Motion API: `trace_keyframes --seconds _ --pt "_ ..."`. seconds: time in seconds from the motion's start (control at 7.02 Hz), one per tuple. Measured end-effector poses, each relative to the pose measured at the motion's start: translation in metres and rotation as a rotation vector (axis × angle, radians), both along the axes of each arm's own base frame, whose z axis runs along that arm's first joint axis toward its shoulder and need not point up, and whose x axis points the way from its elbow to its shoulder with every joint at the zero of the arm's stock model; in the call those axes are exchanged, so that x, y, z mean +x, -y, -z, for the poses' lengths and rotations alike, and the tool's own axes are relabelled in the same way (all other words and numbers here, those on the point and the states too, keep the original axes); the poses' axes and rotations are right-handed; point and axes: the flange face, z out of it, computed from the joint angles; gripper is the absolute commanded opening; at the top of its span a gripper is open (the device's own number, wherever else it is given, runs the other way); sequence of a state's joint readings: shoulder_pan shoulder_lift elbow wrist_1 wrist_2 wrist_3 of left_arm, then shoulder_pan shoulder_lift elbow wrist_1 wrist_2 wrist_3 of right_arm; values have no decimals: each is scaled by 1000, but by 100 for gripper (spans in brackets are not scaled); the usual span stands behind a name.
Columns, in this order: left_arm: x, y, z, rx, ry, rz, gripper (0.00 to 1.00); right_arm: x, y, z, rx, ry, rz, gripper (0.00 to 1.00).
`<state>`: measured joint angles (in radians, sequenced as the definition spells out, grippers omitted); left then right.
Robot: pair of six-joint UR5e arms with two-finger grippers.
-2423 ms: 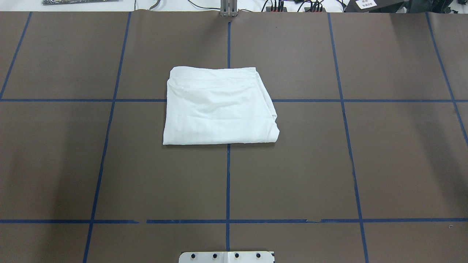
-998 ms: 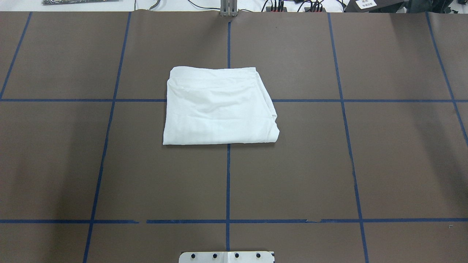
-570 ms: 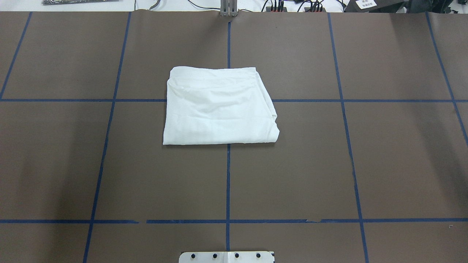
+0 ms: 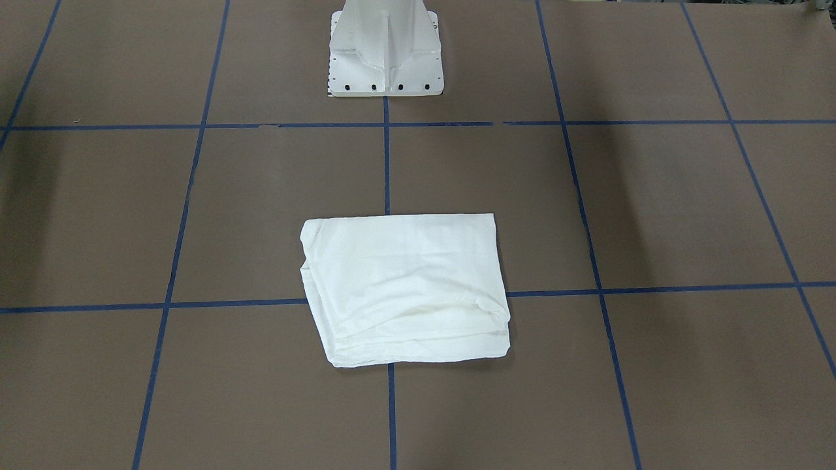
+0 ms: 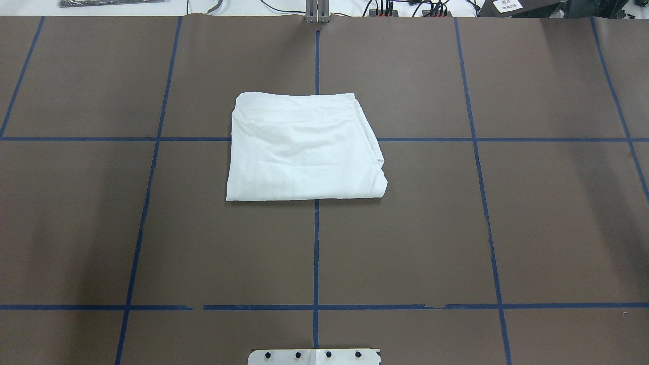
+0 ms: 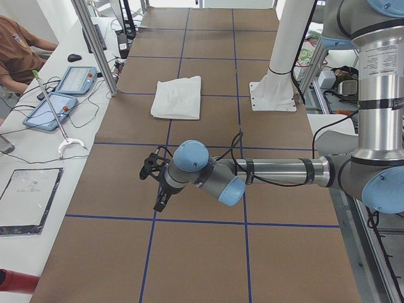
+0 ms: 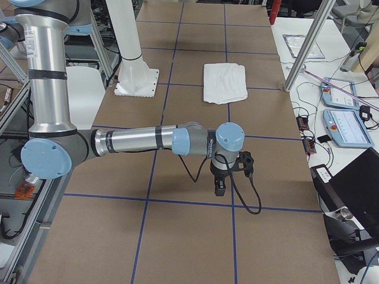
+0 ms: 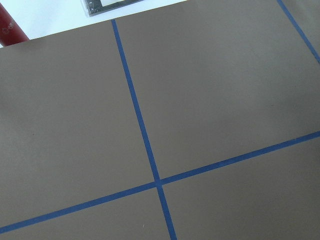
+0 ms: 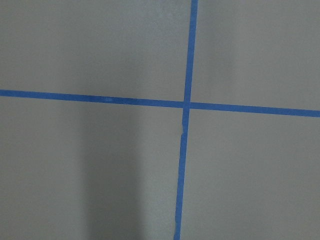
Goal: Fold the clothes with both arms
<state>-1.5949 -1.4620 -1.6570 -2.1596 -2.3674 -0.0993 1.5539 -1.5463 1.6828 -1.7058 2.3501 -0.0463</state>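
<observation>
Nearest to me in the overhead view is the foot of the white pedestal (image 5: 314, 356), bolted at the near edge of the brown table (image 5: 405, 243). Blue tape (image 5: 316, 253) cuts the table into big squares.

Past that there is a wide bare stretch, then the shirt (image 5: 304, 149). It lies folded into a flat white block, right on the spot where the middle tape line meets a cross line. Its near edge is straight and neat. Its right side and far edge show thin layers stacked up. There is lots of open room on both sides of it.

The left arm (image 6: 278, 170) reaches out high over the table's left end, and the left gripper (image 6: 158, 203) points down, well apart from the shirt. The right arm (image 7: 136, 142) does the same at the other end with the right gripper (image 7: 219, 188). I see them only from the side – the fingers are spread on both.

Far off, cables (image 5: 405, 7) lie past the far edge. A white label (image 5: 507, 5) sits there too – its writing is too small to read. So is the small white print on the right arm's wrist.
</observation>
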Motion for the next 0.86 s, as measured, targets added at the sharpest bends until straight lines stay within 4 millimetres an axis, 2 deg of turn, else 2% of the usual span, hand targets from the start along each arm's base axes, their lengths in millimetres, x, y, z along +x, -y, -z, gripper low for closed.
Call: trace_keyframes --seconds 0.43,0.86 --pt "0 5 11 25 6 -1 100 0 0 -4 -6 0 1 100" --pt "1 9 23 61 7 -4 100 0 -4 -18 -36 1 2 100"
